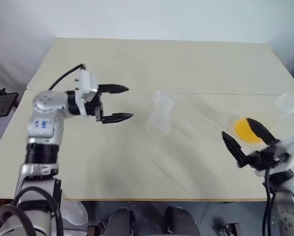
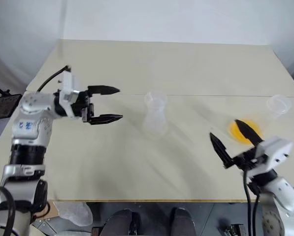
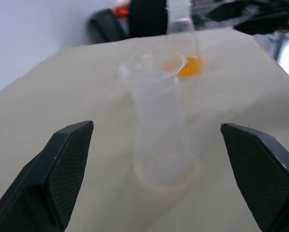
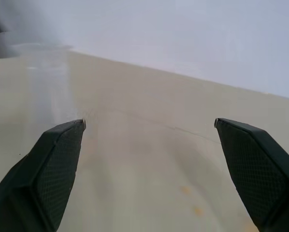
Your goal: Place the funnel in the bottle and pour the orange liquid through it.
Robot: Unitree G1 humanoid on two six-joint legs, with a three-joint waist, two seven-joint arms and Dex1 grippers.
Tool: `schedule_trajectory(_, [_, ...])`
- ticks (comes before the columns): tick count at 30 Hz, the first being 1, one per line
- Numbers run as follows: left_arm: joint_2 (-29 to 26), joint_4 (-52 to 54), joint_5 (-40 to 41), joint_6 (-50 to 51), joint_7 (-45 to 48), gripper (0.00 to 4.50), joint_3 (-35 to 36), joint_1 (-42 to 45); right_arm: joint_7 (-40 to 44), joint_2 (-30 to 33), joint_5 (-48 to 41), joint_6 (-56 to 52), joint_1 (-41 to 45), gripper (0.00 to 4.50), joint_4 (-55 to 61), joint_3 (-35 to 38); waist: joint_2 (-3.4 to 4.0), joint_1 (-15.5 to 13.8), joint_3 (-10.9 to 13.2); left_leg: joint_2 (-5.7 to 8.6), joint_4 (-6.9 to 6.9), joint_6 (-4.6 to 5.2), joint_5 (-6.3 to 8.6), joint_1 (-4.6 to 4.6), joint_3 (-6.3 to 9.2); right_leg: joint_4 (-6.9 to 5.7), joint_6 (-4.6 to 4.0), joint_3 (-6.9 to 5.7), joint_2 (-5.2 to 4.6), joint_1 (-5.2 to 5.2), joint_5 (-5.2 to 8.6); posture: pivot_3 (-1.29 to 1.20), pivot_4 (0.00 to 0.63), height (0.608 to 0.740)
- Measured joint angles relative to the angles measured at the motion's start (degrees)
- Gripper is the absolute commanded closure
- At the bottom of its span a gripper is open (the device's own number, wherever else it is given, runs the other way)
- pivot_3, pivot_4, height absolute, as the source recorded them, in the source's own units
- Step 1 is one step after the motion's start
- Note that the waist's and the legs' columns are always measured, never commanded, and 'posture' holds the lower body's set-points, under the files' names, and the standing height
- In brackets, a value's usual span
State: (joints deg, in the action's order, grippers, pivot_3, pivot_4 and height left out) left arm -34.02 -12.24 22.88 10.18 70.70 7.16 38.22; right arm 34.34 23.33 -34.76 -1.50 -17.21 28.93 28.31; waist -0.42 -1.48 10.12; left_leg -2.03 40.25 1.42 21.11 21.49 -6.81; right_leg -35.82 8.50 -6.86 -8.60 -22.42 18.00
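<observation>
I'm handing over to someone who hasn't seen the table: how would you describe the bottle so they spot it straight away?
Start at the pale table and find the seam across its middle. Just in front of that seam, near the centre, the bottle stands upright, between the left gripper and the orange liquid. It is clear and colourless with a wide base, unlike the larger flask lying at the right edge, which holds the orange pool.

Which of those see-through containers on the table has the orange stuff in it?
The larger flask lying near the table's right edge, with orange liquid pooled in it. The small bottle standing mid-table with the funnel on top looks empty.
</observation>
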Motion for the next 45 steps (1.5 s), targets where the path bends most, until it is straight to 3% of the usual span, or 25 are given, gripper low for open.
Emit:
schedule_trajectory(3, [-0.01,2.57,1.62,2.18,-1.17,0.02,0.82,-5.54,-1.87,-3.02,-0.58,2.14,-4.08,0.0,0.13,4.74,0.0,0.02,0.0,-0.01,0.03,0.0,0.0,-0.03,-0.04,0.0,0.0,0.05,0.01,0.02,0.0,0.0,0.15,0.74])
schedule_trajectory(8, [0.29,7.47,3.6,4.79,-2.32,0.02,0.61,-7.41,-3.1,-5.12,-0.6,5.03,-5.25,0.0,-4.3,8.27,0.04,0.29,-0.02,0.0,-0.03,0.0,0.0,-0.21,-0.21,-0.01,-0.01,0.25,0.02,0.06,0.01,0.0,0.15,0.74])
schedule_trajectory(22, [0.81,14.38,4.95,6.03,-6.52,0.02,0.79,-12.25,-14.38,2.57,2.25,-3.18,17.34,0.0,-18.8,6.72,0.21,1.44,-0.11,-0.04,-0.1,-0.01,-0.01,-0.23,-0.25,-0.08,-0.03,0.32,0.03,-0.03,0.02,0.0,0.15,0.74])
schedule_trajectory(45, [1.01,20.68,6.33,6.3,-11.92,0.02,0.83,-16.26,-9.93,5.93,7.04,-1.72,35.93,0.0,-39.84,0.76,0.23,1.64,-0.1,-0.04,-0.12,-0.01,0.0,-0.2,-0.27,-0.06,-0.03,0.32,0.02,-0.04,0.02,0.0,0.15,0.74])
